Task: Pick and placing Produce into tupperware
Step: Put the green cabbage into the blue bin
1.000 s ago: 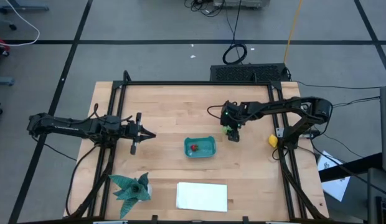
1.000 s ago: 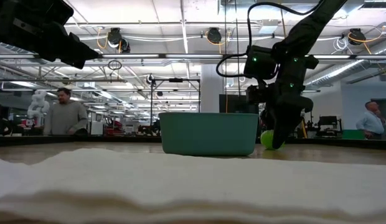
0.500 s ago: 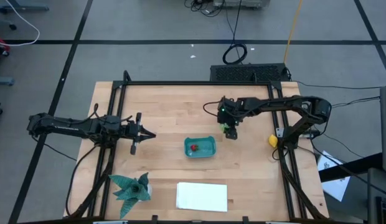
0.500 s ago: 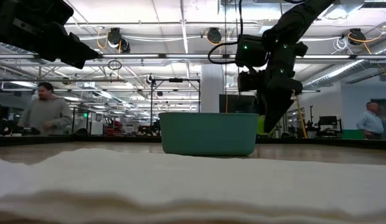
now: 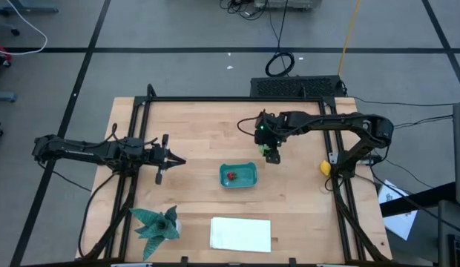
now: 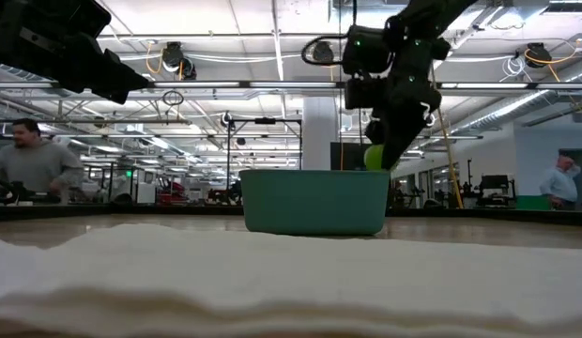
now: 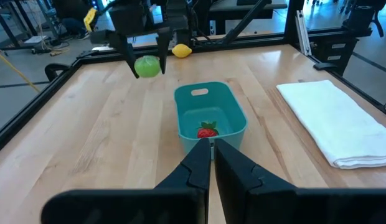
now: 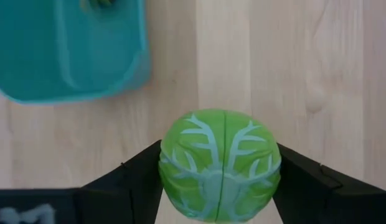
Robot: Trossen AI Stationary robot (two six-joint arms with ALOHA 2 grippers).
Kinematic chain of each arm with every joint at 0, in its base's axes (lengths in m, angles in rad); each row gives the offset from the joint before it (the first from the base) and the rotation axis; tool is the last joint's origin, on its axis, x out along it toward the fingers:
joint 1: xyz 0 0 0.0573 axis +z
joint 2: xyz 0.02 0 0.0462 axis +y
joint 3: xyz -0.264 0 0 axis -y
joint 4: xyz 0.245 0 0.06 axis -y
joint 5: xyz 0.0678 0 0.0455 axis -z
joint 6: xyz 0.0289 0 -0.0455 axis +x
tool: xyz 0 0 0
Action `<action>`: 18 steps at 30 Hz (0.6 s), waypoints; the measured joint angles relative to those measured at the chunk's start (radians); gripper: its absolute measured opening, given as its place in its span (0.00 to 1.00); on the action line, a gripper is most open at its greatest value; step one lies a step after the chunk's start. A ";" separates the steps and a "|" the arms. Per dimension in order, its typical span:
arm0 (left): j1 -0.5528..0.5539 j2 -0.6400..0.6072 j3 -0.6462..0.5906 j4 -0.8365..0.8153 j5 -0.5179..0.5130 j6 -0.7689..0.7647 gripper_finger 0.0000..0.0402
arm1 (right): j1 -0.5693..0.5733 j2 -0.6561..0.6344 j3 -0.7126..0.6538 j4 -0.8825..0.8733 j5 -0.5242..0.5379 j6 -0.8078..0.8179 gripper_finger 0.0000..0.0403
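Green ball [image 8: 219,165] pinched in right gripper [image 5: 270,152], raised above the table [image 5: 193,130] beside the tub [image 5: 238,176]. Red piece [image 7: 207,131] inside tub. Yellow piece [image 5: 326,167] near right edge. Left gripper [image 5: 176,160] pressed together, near left edge.

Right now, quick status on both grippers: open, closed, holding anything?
Left gripper: closed, empty, waiting at the table's left side.
Right gripper: closed on the round light green toy vegetable, raised beside the small teal plastic tub.

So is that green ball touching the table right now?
Apart. The low view shows the green ball held in the right gripper, above the teal tub's rim and off the table.
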 joint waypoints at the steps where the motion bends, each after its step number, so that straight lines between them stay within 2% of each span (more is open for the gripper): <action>1: 0.000 0.000 0.000 0.000 0.000 0.000 0.06 | 0.005 0.000 0.017 -0.011 0.000 0.000 0.58; 10: 0.000 0.000 0.000 0.000 0.000 0.000 0.06 | 0.039 0.000 0.170 -0.106 0.000 0.000 0.58; 18: 0.000 0.000 0.000 0.000 0.000 -0.002 0.06 | 0.050 0.000 0.224 -0.119 -0.001 -0.004 0.58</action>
